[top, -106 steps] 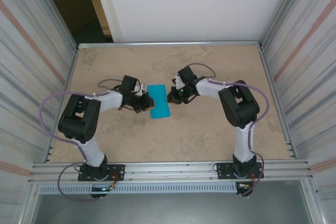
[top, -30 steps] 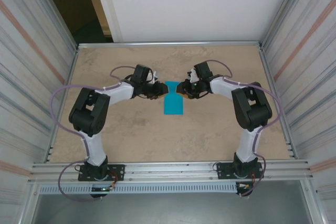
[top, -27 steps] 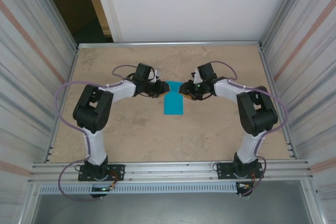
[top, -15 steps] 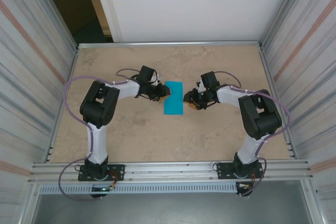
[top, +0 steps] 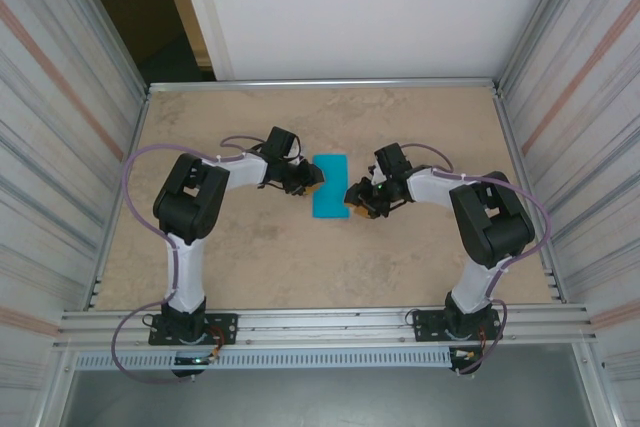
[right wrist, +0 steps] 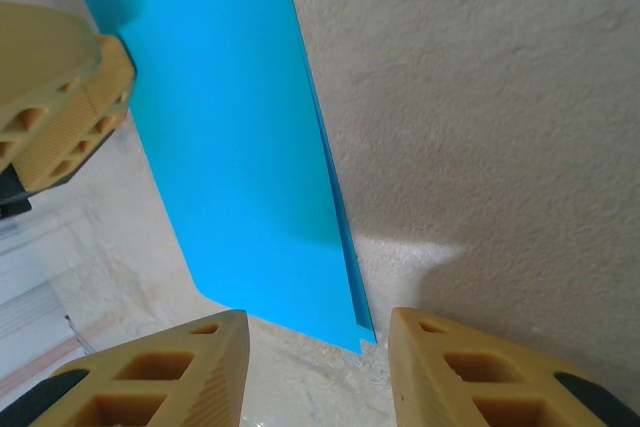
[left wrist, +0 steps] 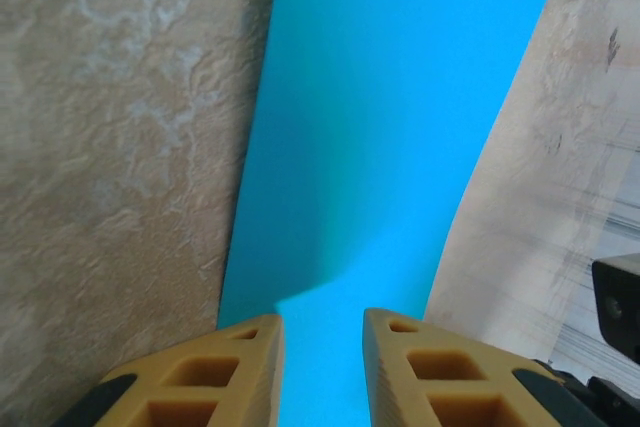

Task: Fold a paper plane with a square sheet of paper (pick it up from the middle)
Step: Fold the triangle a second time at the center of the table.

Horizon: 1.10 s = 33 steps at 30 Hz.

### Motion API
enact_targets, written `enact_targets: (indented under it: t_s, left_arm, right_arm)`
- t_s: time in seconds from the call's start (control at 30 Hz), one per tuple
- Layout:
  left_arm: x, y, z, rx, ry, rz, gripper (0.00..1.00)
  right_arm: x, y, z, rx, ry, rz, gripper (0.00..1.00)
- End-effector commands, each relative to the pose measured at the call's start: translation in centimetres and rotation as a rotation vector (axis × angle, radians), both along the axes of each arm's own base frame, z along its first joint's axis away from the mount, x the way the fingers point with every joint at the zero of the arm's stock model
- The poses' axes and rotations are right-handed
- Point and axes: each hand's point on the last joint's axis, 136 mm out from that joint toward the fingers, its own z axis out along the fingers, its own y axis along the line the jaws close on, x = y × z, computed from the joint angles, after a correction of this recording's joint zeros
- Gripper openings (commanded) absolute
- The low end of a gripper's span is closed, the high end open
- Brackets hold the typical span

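The left gripper (left wrist: 322, 322) has its tips over the left edge of the blue paper (top: 330, 187), jaws a little apart, maybe to hold it down. The folded paper lies flat on the table (top: 420, 127), between both arms. The right gripper (right wrist: 318, 322) sits beside its right edge, jaws partly open, maybe to fold next.

Top camera, above and behind my arm bases, looks down over the whole counter (top: 300, 267). Each wrist camera rides close to the surface: the one behind my left gripper (left wrist: 322, 332) and the one behind my right gripper (right wrist: 318, 332) face each other across the sheet of paper (top: 329, 186), shared by all three views.
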Motion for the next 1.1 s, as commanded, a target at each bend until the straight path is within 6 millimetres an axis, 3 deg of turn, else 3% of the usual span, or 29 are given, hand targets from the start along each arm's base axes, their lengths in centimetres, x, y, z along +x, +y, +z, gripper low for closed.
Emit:
enact_targets:
  t_s: [0.0, 0.83, 0.87, 1.07]
  left_arm:
    - [-1.7, 1.5, -3.0, 0.09, 0.115, 0.051, 0.29]
    - [-1.7, 1.9, -3.2, 0.104, 0.135, 0.068, 0.28]
    - [-2.0, 2.1, -4.3, 0.117, 0.158, 0.067, 0.28]
    - [-2.1, 2.1, -4.4, 0.118, 0.161, 0.066, 0.28]
  right_arm:
    - [-1.1, 0.3, 0.6, 0.013, 0.028, 0.001, 0.41]
    - [-0.9, 1.0, -0.2, 0.011, 0.039, 0.013, 0.38]
    - [-0.9, 1.0, -0.2, 0.012, 0.04, 0.014, 0.38]
    - [-0.9, 1.2, -0.6, 0.009, 0.055, 0.021, 0.39]
